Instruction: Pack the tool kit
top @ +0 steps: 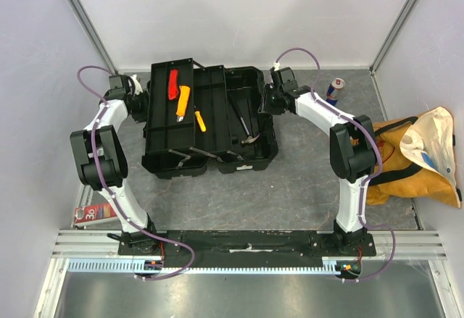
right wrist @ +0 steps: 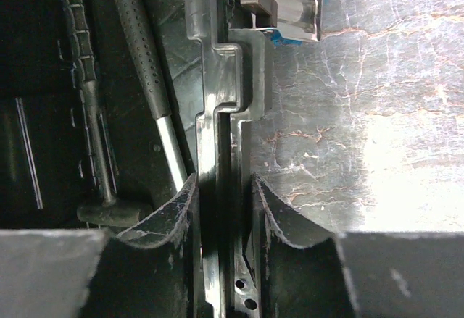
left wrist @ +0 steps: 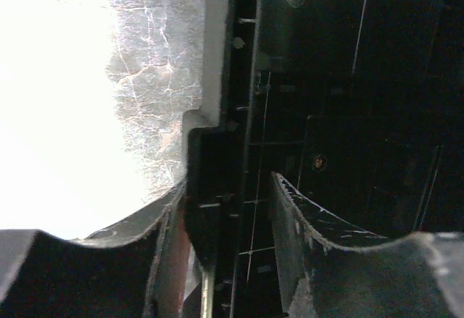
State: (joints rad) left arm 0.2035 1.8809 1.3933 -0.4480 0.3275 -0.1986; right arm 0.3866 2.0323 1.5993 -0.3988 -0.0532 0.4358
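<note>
Right wrist alone shows right tool (right wrist: 223, 182) seemingly pinching toolbox (right wrist: 215, 93).

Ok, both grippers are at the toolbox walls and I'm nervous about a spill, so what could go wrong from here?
1. The red tool, orange tool and yellow tool lie loose on the trays. A tilt or jolt would likely slide them off.
2. The right gripper pinches only the thin rim of the toolbox, and the left gripper straddles an equally narrow edge. Either hold may slip or twist the box.
</note>
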